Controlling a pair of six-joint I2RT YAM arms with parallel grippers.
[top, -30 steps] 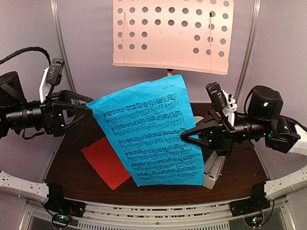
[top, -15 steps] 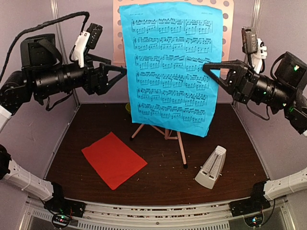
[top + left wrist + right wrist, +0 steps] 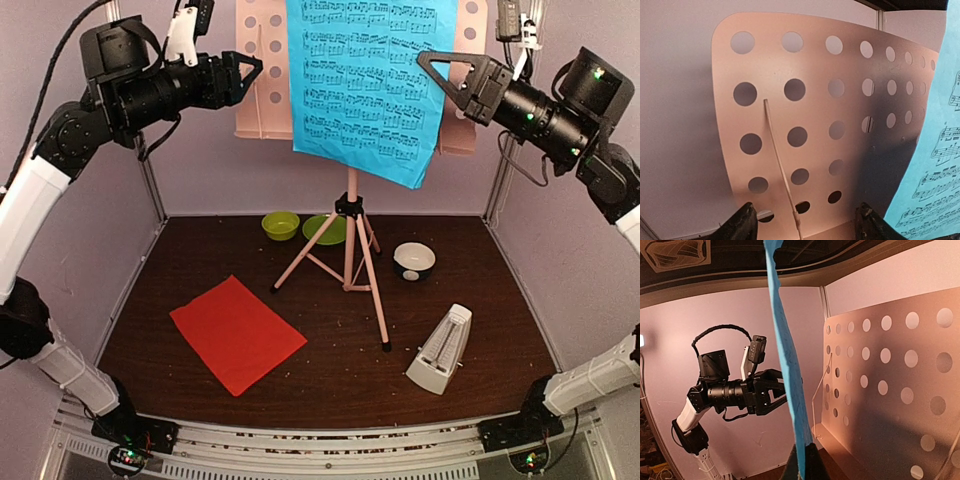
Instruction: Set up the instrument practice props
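Observation:
The blue sheet of music [image 3: 365, 80] hangs in front of the pale pink perforated desk [image 3: 262, 100] of the music stand, whose tripod [image 3: 350, 250] stands mid-table. My right gripper [image 3: 428, 62] is shut on the sheet's right edge; the right wrist view shows the sheet [image 3: 785, 355] edge-on in the pinched fingers [image 3: 802, 462]. My left gripper [image 3: 254, 70] is open, a little left of the sheet and not touching it; its jaws [image 3: 806, 215] face the desk [image 3: 815, 150]. The red sheet [image 3: 237, 333] lies flat front left. The cream metronome [image 3: 440, 350] stands front right.
A green bowl [image 3: 280, 224] and a green plate [image 3: 322, 229] sit behind the tripod, with a white-and-dark bowl [image 3: 414, 260] to its right. A thin wire page holder [image 3: 782, 170] lies across the desk. Pale lavender walls close in the back and sides.
Both arms have risen, the right one carrying the blue sheet up from over the table to in front of the stand's desk. The left gripper now stands apart from the sheet's left edge.

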